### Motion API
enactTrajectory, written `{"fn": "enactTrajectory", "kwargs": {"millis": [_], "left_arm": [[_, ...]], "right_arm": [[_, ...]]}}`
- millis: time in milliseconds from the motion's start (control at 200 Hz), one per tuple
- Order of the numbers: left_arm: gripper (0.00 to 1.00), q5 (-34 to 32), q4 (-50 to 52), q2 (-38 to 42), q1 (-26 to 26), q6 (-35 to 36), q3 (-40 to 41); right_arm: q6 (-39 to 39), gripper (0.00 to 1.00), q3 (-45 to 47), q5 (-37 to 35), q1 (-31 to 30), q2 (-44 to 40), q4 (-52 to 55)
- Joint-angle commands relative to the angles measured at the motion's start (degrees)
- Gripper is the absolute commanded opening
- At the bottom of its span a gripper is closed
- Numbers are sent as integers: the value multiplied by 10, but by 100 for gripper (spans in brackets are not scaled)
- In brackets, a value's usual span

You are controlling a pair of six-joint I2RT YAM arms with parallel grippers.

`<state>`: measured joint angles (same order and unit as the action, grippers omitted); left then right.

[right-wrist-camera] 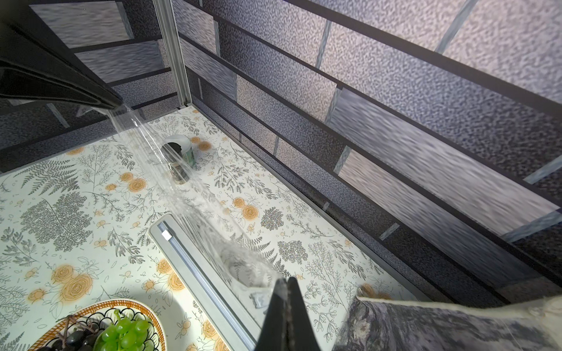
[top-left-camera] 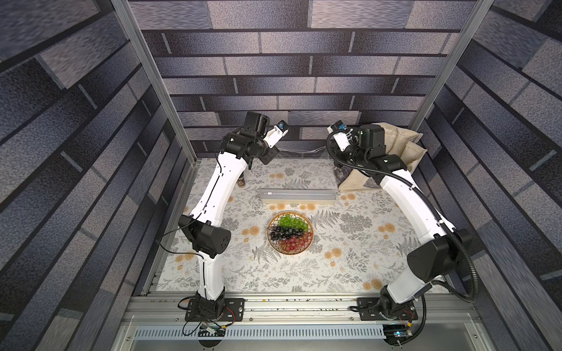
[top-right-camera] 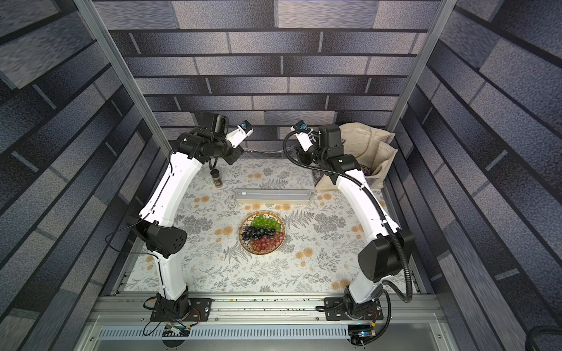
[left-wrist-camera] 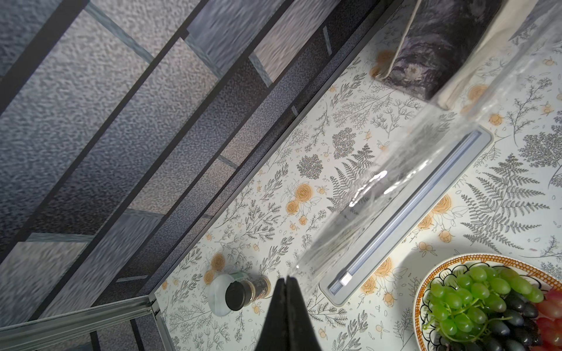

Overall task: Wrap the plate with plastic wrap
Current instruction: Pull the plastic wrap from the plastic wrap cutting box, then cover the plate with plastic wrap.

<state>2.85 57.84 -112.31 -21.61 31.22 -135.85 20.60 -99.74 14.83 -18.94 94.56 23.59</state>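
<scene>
Floral-printed tabletop [top-left-camera: 349,267]. Thin, clear, crinkled plastic wrap [left-wrist-camera: 380,194] is stretched in the air between both grippers, above the table's far side. Long narrow cream box [top-left-camera: 298,197] with a grey slotted top lies just beyond the round wicker-look plate [top-left-camera: 287,251] of green, black and red grapes at table centre. The left gripper [left-wrist-camera: 286,279] and right gripper [right-wrist-camera: 284,281] are each clamped on a wrap end.

High at the back, the left gripper [left-wrist-camera: 286,278] and the right gripper [right-wrist-camera: 286,279] hang well apart; jaws closed.
</scene>
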Motion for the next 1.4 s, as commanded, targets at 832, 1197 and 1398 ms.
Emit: {"fn": "enactTrajectory", "kwargs": {"millis": [832,1197,1398], "left_arm": [[0,-35,-182,444,-184,-188,731],[0,-86,-112,492,-265,-318,817],[0,-79,-134,514,-289,-402,854]], "right_arm": [[35,0,420,26,-56,-289,94],[3,0,509,25,-98,-344,131],[-12,0,546,10,-132,-345,142]]}}
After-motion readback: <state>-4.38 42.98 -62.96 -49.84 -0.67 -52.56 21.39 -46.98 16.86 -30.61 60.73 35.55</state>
